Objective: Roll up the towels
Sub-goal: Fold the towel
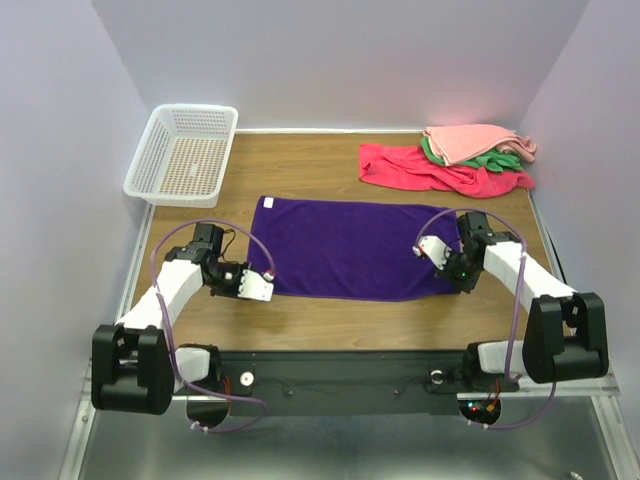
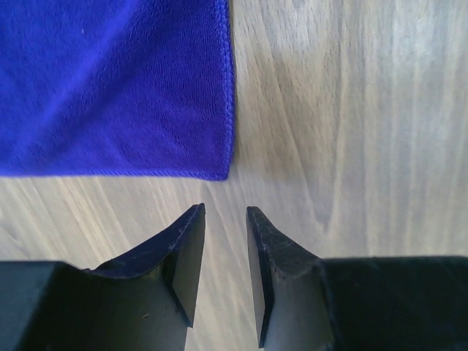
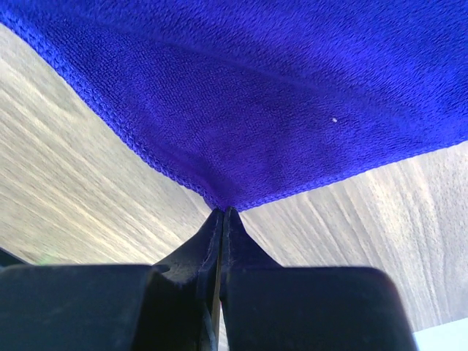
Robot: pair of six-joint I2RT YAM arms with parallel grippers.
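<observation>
The purple towel [image 1: 350,247] lies spread out as a long rectangle in the middle of the wooden table [image 1: 330,322], its long sides running left to right. It is soft terry with a stitched hem, and a small white tag [image 1: 270,203] sits at its far left corner. The right gripper [image 3: 221,212] has its jaws pressed together on the towel's near right corner, and the cloth rises in a shallow peak to the black fingertips. The left gripper [image 2: 225,212] sits low over the bare wood just short of the near left corner. Its jaws are partly apart with nothing between them, and the hem stops a little ahead of the tips.

The tabletop is pale brown with a long streaky grain. Plain lilac-grey walls [image 1: 350,60] close it in on the left, back and right. A black rail [image 1: 350,372] along the near edge carries both arm bases.

At the far right corner three more towels lie in a loose heap. A red towel [image 1: 420,170] is crumpled flat at the bottom, a green towel [image 1: 497,160] shows on top of it, and a salmon-pink towel [image 1: 475,140] is folded on top. At the far left corner stands a white plastic basket [image 1: 150,160]. It is rectangular with flaring perforated sides, and the table's wood shows through its holed floor.
</observation>
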